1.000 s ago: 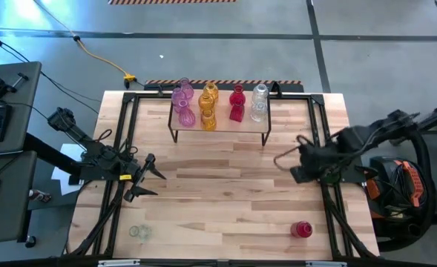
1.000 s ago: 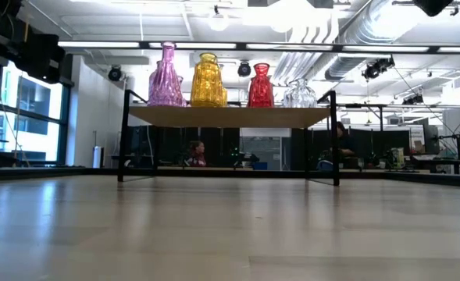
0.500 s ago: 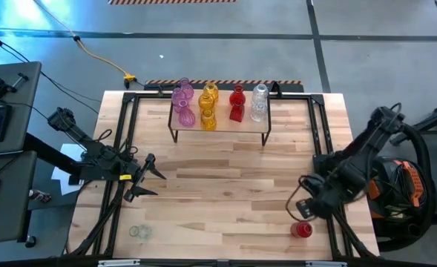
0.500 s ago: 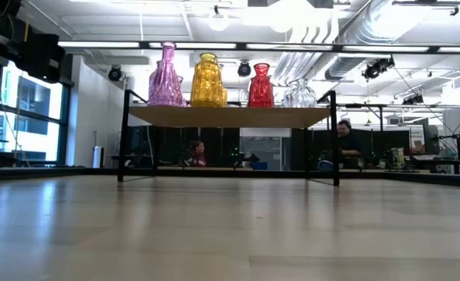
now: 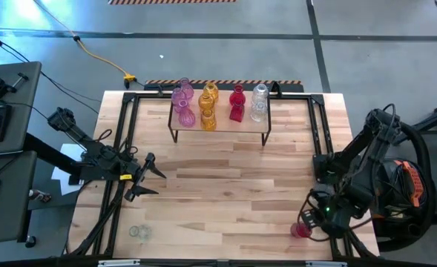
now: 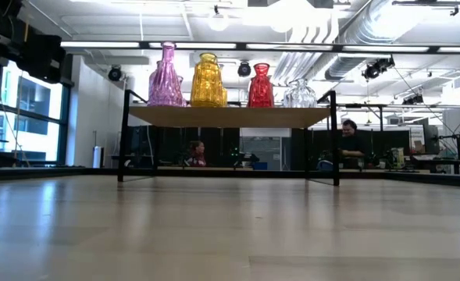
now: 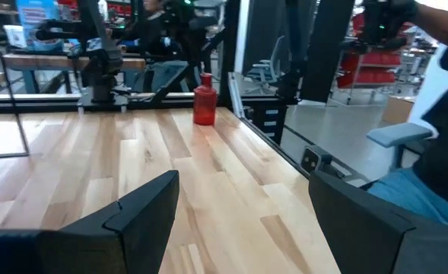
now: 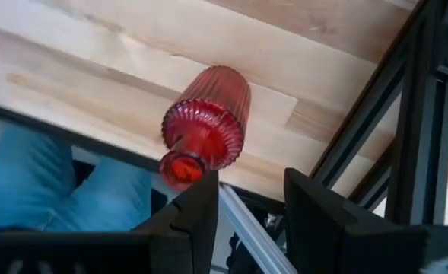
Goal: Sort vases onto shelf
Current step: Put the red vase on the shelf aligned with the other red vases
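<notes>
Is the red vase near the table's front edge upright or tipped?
Upright: the red vase stands neck-up on the table, below the right gripper.

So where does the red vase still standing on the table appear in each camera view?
High view: red vase near the table's front right corner, at the right pincer.
Low view: not in it.
Left wrist view: upright at the far table edge.
Right wrist view: centre, ahead of the open fingers.
Shared landmark: the black frame rail beside it.

light: bright overhead lamps | glare: ceiling fixtures, low view | blur: foreground tabletop (image 6: 230,242) soft
</notes>
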Controlling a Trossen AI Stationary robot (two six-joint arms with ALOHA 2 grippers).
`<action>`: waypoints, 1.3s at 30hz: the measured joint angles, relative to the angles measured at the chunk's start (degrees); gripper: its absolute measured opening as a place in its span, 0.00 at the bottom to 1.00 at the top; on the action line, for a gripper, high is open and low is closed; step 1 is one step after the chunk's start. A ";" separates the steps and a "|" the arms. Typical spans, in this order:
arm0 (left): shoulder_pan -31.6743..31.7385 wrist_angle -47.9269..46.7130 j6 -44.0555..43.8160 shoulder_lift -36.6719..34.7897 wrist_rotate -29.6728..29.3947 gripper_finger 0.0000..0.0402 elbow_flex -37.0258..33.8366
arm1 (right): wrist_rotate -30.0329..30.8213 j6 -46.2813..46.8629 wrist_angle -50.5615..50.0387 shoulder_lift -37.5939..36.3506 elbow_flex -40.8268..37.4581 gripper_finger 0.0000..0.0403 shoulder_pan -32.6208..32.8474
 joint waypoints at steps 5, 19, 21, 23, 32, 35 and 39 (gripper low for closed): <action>0.00 0.02 0.02 0.00 -2.51 0.71 0.00 | -0.09 -0.02 0.47 3.17 0.00 0.32 0.31; 0.01 2.00 2.56 0.00 -5.28 0.71 0.00 | 2.80 -3.29 2.74 5.69 0.00 0.32 0.31; 0.02 1.90 2.54 0.02 -5.28 0.71 0.00 | 2.24 -3.28 4.65 5.69 0.00 0.32 0.67; 0.00 1.92 2.56 0.00 -5.28 0.71 0.00 | 2.58 -3.28 5.57 5.69 0.00 0.32 1.12; 0.00 1.90 2.54 0.01 -5.26 0.71 0.00 | 3.23 -3.06 5.56 5.69 0.00 0.32 1.16; 0.01 1.90 2.54 0.01 -5.26 0.71 0.00 | 3.23 -2.67 6.05 5.69 0.00 0.32 1.16; 0.01 1.88 2.54 0.01 -5.25 0.71 0.00 | 3.16 -2.64 5.98 6.83 0.00 0.32 1.16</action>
